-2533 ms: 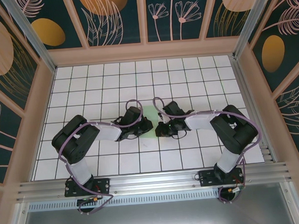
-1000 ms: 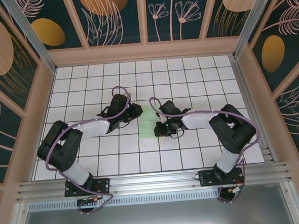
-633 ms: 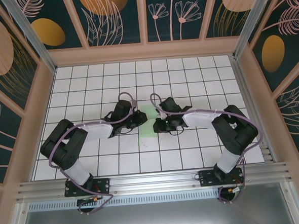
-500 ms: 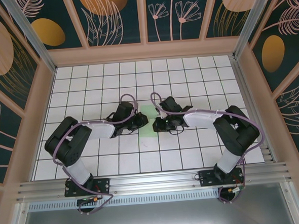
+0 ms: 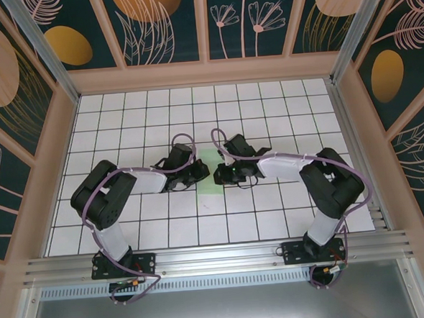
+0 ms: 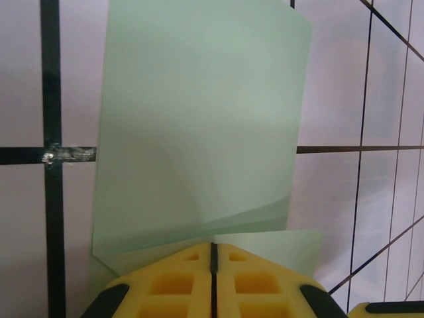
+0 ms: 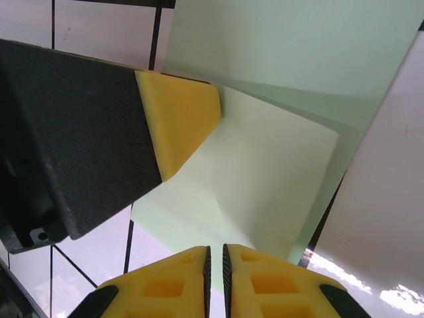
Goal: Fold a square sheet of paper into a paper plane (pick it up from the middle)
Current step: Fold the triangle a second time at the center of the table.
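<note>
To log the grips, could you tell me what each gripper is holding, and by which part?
Only the left gripper seems to pinch the paper, mid-edge of its top layer; the right gripper holds nothing, near a raised flap's edge.

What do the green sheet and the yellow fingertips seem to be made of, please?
The green sheet looks like thin matte paper: it bends in soft curves and lies in overlapping layers. The yellow fingertips look like moulded matte plastic or rubber, with square recesses; which, I cannot tell.
</note>
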### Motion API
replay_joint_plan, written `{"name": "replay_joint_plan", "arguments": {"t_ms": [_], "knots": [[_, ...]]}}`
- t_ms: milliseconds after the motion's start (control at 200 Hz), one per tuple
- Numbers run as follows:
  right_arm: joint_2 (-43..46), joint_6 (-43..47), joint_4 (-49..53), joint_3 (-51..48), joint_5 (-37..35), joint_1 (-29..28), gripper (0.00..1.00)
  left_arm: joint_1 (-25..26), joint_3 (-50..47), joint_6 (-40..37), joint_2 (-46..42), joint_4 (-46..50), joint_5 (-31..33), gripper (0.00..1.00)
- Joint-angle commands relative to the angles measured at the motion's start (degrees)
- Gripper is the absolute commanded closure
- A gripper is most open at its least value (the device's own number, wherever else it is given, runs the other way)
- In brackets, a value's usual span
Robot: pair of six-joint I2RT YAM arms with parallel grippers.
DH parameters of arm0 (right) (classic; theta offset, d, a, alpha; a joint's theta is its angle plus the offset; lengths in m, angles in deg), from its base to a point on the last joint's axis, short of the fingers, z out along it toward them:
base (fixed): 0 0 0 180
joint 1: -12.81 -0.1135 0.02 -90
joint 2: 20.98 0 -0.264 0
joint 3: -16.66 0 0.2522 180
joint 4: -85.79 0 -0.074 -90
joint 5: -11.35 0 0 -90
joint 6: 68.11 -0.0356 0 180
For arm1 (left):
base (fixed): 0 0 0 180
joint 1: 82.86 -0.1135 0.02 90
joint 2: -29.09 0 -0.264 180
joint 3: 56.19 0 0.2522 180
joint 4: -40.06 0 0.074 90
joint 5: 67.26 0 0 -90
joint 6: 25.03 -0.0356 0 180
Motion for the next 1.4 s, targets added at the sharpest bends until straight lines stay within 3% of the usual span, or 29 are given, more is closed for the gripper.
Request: {"name": "replay_joint_plan", "arguments": {"t_ms": [0,876,1396], "knots": [[-2.2,-0.27,-0.39,1.9,0.61,-0.32,0.85,0.26,1.3,0.19,1.36,2.62,1.28,0.9],[-8.14,0.96,1.67,4.66,0.11,-1.61,0.87,0.34,0.59,0.2,1.75,4.75,2.84,0.9],[1.1,4.22,5.12,-6.68,3.28,-1.96,0.88,0.28,-0.5,0.38,2.08,5.22,4.73,0.91]]}}
